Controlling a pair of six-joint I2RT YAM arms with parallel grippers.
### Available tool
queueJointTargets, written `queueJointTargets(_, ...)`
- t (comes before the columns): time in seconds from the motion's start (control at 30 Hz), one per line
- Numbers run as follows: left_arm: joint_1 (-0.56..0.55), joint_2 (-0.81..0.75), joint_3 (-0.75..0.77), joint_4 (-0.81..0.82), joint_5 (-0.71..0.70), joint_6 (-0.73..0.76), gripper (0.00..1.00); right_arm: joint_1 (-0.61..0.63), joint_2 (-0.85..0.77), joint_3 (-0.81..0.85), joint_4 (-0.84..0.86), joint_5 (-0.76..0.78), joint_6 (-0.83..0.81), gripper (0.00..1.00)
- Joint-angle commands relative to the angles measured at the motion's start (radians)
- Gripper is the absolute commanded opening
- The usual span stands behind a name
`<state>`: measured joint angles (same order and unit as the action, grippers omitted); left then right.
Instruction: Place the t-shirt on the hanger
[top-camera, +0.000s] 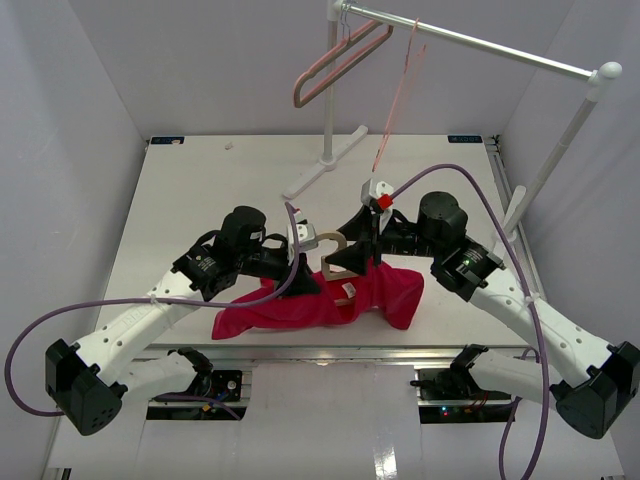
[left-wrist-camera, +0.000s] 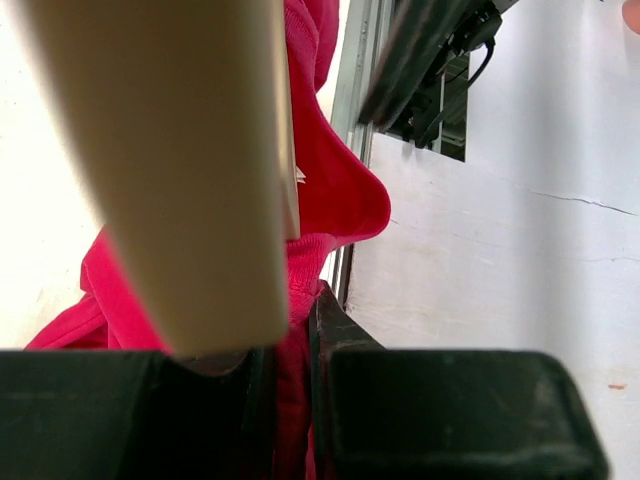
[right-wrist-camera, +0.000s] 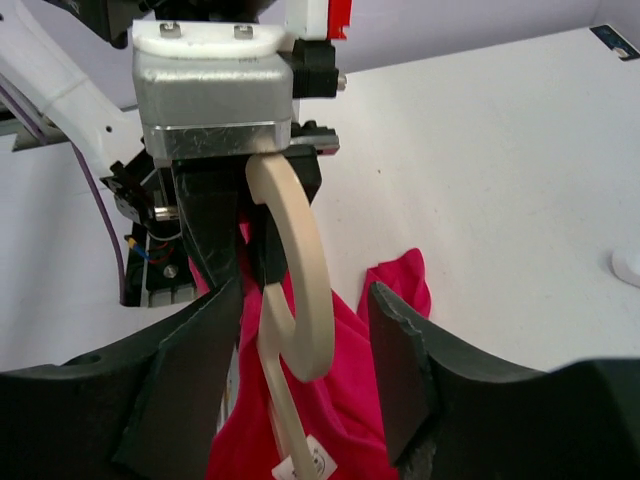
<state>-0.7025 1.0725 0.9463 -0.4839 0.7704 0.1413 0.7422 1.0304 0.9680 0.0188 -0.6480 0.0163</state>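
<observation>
The red t-shirt (top-camera: 385, 290) lies bunched near the table's front edge, partly lifted at the neck. The tan wooden hanger (top-camera: 334, 246) sticks up out of it, hook on top. My left gripper (top-camera: 303, 278) is shut on a fold of the t-shirt (left-wrist-camera: 340, 190) right beside the hanger (left-wrist-camera: 190, 170), which fills the left wrist view. My right gripper (top-camera: 356, 258) is open, its fingers (right-wrist-camera: 400, 360) standing either side of the hanger's hook (right-wrist-camera: 305, 280) without touching it. The t-shirt (right-wrist-camera: 350, 400) hangs below, with its white label (right-wrist-camera: 312, 462) by the hanger's stem.
A white clothes rack (top-camera: 480, 45) stands at the back right, its base (top-camera: 325, 165) on the table. A thick pinkish-brown hanger (top-camera: 335, 65) and a thin pink wire hanger (top-camera: 398, 95) hang from it. The table's front edge (top-camera: 330, 350) is just below the t-shirt.
</observation>
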Motion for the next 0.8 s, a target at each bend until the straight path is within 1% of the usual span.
queueJointTargets(0.0,0.001,-0.036,0.008,0.054,0.069,-0.008,0.0,0.009,0.048,0.031,0.19,-0.058,0.071,0.51)
queueJointTargets(0.03,0.001,-0.04,0.011,0.056,0.056,-0.021,0.0,0.009,0.046,0.024,0.205,-0.059,0.082,0.38)
queueJointTargets(0.07,0.001,-0.043,0.015,0.059,0.036,-0.038,0.0,0.009,0.042,0.015,0.215,-0.058,0.088,0.22)
queueJointTargets(0.1,0.001,-0.046,0.025,0.059,0.004,-0.051,0.0,0.009,0.035,0.011,0.214,-0.045,0.095,0.12)
queueJointTargets(0.13,0.001,-0.05,0.036,0.051,-0.028,-0.057,0.02,0.009,0.021,0.011,0.2,-0.025,0.096,0.08)
queueJointTargets(0.2,0.001,-0.066,0.052,0.023,-0.069,-0.065,0.1,0.009,-0.03,0.01,0.16,0.014,0.087,0.08)
queueJointTargets(0.27,0.001,-0.094,0.075,-0.007,-0.134,-0.074,0.16,0.009,-0.085,0.026,0.081,0.092,0.068,0.08)
queueJointTargets(0.3,0.001,-0.118,0.091,-0.017,-0.19,-0.084,0.22,0.008,-0.101,0.059,0.051,0.104,0.063,0.08)
queueJointTargets(0.4,0.001,-0.177,0.125,-0.023,-0.346,-0.105,0.32,0.008,-0.11,0.145,-0.102,0.151,0.046,0.08)
queueJointTargets(0.43,0.001,-0.191,0.143,-0.026,-0.418,-0.116,0.38,0.008,-0.111,0.168,-0.152,0.172,0.036,0.08)
queueJointTargets(0.5,0.001,-0.211,0.175,-0.039,-0.519,-0.144,0.52,0.008,-0.115,0.187,-0.212,0.219,0.018,0.08)
queueJointTargets(0.57,0.001,-0.22,0.213,-0.077,-0.581,-0.165,0.57,0.007,-0.127,0.197,-0.267,0.279,-0.005,0.08)
queueJointTargets(0.63,0.001,-0.224,0.231,-0.102,-0.597,-0.151,0.62,0.006,-0.144,0.199,-0.293,0.31,-0.012,0.08)
queueJointTargets(0.7,0.001,-0.224,0.226,-0.113,-0.587,-0.145,0.68,0.006,-0.158,0.205,-0.295,0.298,-0.012,0.08)
queueJointTargets(0.77,0.003,-0.226,0.212,-0.117,-0.585,-0.144,0.7,0.006,-0.159,0.224,-0.304,0.286,-0.012,0.08)
